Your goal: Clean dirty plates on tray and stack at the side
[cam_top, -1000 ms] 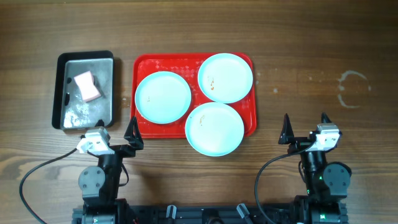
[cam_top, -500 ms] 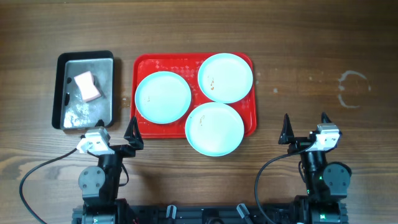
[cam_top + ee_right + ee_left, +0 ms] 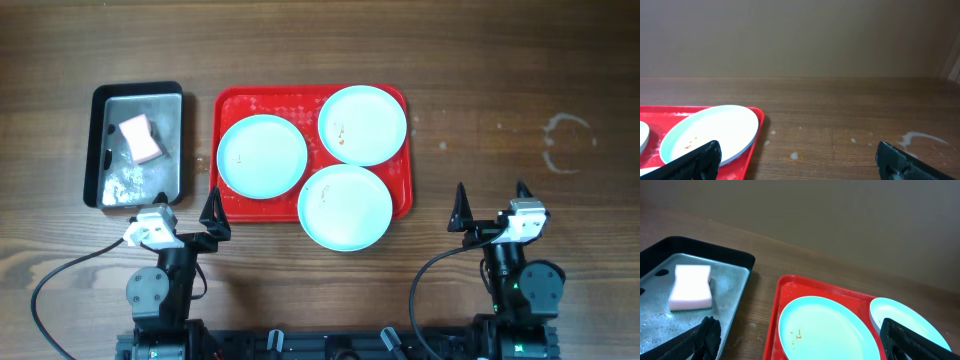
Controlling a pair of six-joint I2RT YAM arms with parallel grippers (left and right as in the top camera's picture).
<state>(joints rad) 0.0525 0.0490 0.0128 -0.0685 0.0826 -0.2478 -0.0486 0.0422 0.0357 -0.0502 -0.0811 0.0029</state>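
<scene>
- left gripper (image 3: 183, 212): jaws spread wide, nothing between them, raised over the near edge of the table (image 3: 520, 80).
- tray (image 3: 265, 100): just ahead of the left gripper and to its right; the gripper's right finger stands close by the tray's near left corner without touching it.
- right gripper (image 3: 490, 205): jaws spread wide too, empty, clear of the tray and off to its right.
- left plate (image 3: 262, 155): flat on the tray, nearest the left gripper, a few brown specks on it.
- far plate (image 3: 363, 124): in the tray's far right corner, specks near its left edge.
- near plate (image 3: 345, 207): overhangs the tray's near rim, between the two grippers, about midway.
- pan (image 3: 135, 90): left of the tray, ahead of the left gripper, with a pink sponge (image 3: 140, 138) in it.
</scene>
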